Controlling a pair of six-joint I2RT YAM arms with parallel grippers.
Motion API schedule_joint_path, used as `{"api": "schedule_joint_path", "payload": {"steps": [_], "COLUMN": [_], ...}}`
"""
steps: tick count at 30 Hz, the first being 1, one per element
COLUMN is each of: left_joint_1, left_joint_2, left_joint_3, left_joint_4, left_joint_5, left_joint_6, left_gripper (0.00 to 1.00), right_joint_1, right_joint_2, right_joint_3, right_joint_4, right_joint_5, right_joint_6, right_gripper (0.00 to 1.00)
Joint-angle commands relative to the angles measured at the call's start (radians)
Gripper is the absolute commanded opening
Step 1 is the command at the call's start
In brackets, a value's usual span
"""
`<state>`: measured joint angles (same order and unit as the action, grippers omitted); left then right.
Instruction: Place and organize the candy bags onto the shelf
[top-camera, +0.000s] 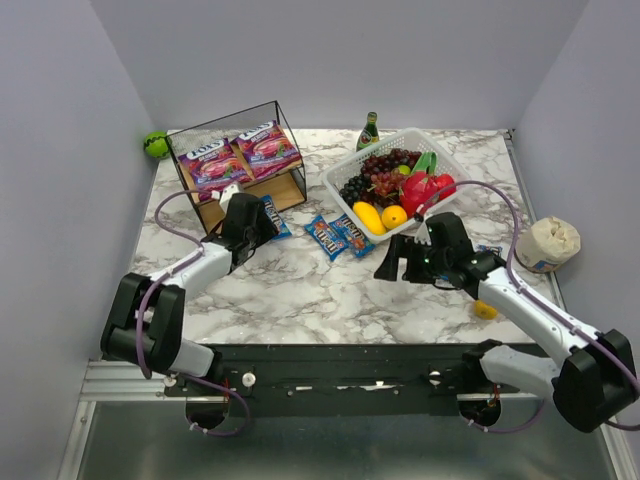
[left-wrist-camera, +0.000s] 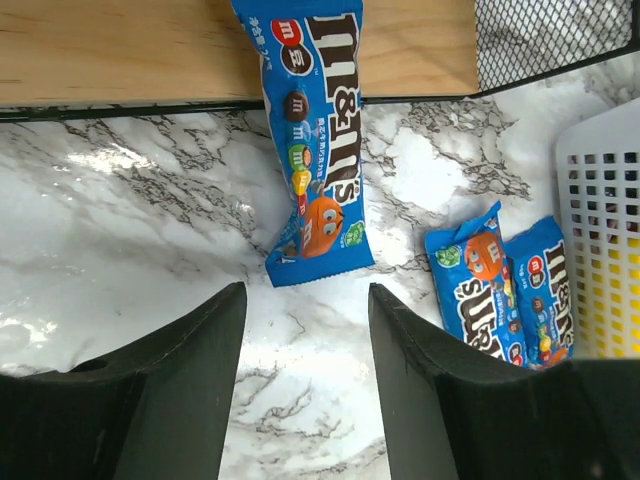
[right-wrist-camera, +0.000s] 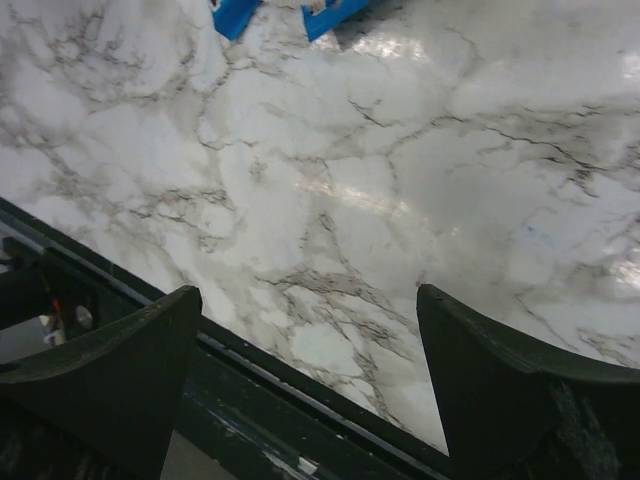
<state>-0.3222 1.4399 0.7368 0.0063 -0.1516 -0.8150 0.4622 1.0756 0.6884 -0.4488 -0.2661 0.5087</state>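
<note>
- Left wrist view: left hand (left-wrist-camera: 305, 300) is spread, gripping nothing, over the bare counter (left-wrist-camera: 120, 230).
- Just beyond, a blue packet (left-wrist-camera: 318, 150) lies with its lower end on the counter and its upper end on the shelf (left-wrist-camera: 130, 50) board. It is probably light, crinkly and slick, so pinch a crimped end.
- Frame right: two more packets (left-wrist-camera: 505, 290).
- Right wrist view: right hand (right-wrist-camera: 308, 310) is wide apart, empty.
- Top view, upper left: purple bags (top-camera: 240, 155) on the shelf's upper board.

The table (top-camera: 300, 290) has a smooth, glossy marble-look top that catches the light. The shelf (left-wrist-camera: 120, 50) pairs matt, light wooden boards with thin black metal wire and fine mesh. The blue packets (left-wrist-camera: 320, 140) are shiny, crinkled plastic film, and the purple bags (top-camera: 212, 160) are glossy too. The basket (left-wrist-camera: 600, 200) is white plastic, and the left gripper (left-wrist-camera: 305, 290) has matt black fingers (left-wrist-camera: 160, 400)
</note>
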Motion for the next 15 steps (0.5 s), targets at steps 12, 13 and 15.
{"api": "schedule_joint_path", "payload": {"steps": [12,13,15], "left_joint_1": [0.021,0.034,0.044], "left_joint_2": [-0.332,-0.348,-0.397], "left_joint_3": [0.202,0.214,0.268], "left_joint_4": [-0.520,-0.572,-0.638], "left_joint_5": [-0.146,-0.140,-0.149], "left_joint_6": [0.211,0.232,0.255], "left_gripper": [0.68,0.69,0.70], "right_joint_1": [0.317,0.337,0.371], "right_joint_2": [0.548,0.585,0.668], "right_joint_3": [0.384,0.411,0.509], "right_joint_4": [0.499,0.502,0.486], "right_joint_5": [0.206,0.287,0.317], "right_joint_6": [0.635,0.666,0.764], "right_gripper": [0.94,0.94,0.94]}}
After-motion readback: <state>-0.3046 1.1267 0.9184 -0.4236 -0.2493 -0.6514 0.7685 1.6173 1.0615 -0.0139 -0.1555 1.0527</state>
